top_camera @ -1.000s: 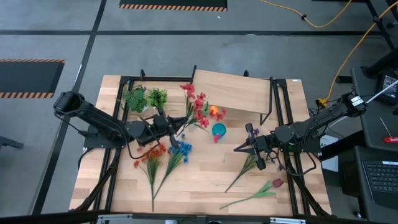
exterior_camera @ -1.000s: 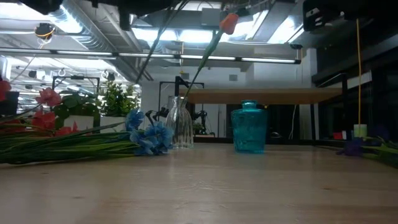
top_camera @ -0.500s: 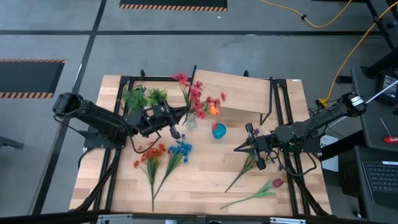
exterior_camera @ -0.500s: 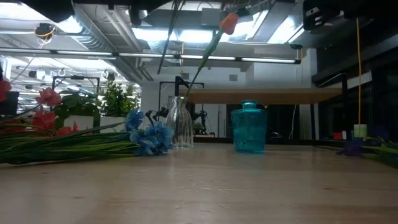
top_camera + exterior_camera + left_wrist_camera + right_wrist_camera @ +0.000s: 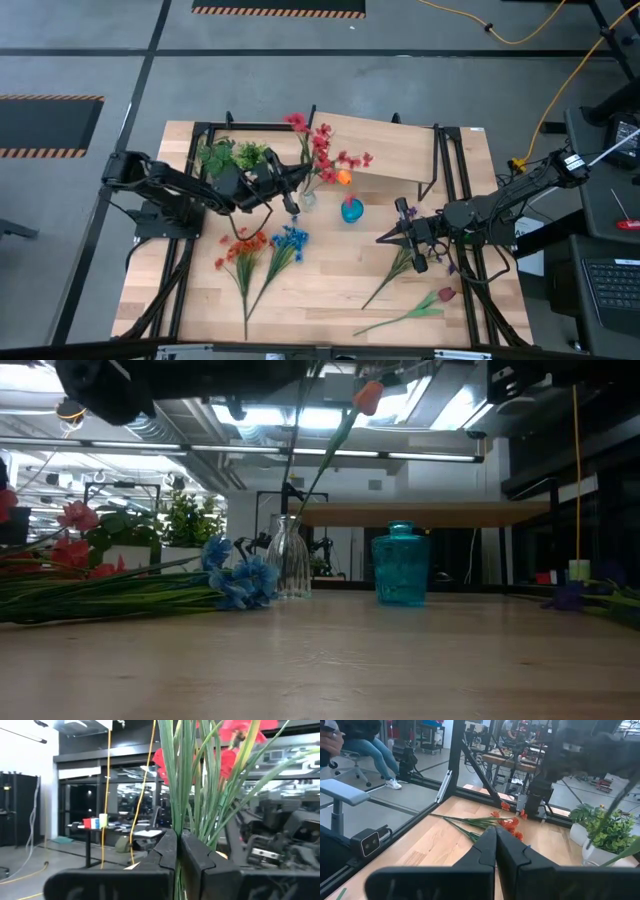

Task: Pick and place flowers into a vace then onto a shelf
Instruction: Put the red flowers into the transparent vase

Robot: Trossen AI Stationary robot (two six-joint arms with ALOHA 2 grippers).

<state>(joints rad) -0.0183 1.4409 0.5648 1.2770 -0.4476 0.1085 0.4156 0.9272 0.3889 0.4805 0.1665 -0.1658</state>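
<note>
Left gripper point(image 5: 291, 190) reaches right across the light-wood table point(image 5: 320, 300), clamped on the red-pink flower spray with green stems point(image 5: 318, 150), stems upright at the mouth of the clear glass vase point(image 5: 288, 570) near the raised light-wood shelf point(image 5: 385, 148); right gripper point(image 5: 384, 238) closed, empty, over open mid-table.

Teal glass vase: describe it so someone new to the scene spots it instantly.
Start at the raised light-wood shelf at the table's far edge. Just in front of it, mid-table, stand two vases side by side. The teal glass vase is the squat, empty one nearer the right arm; the clear glass vase beside it is slimmer and holds an orange-bloomed stem.
</note>
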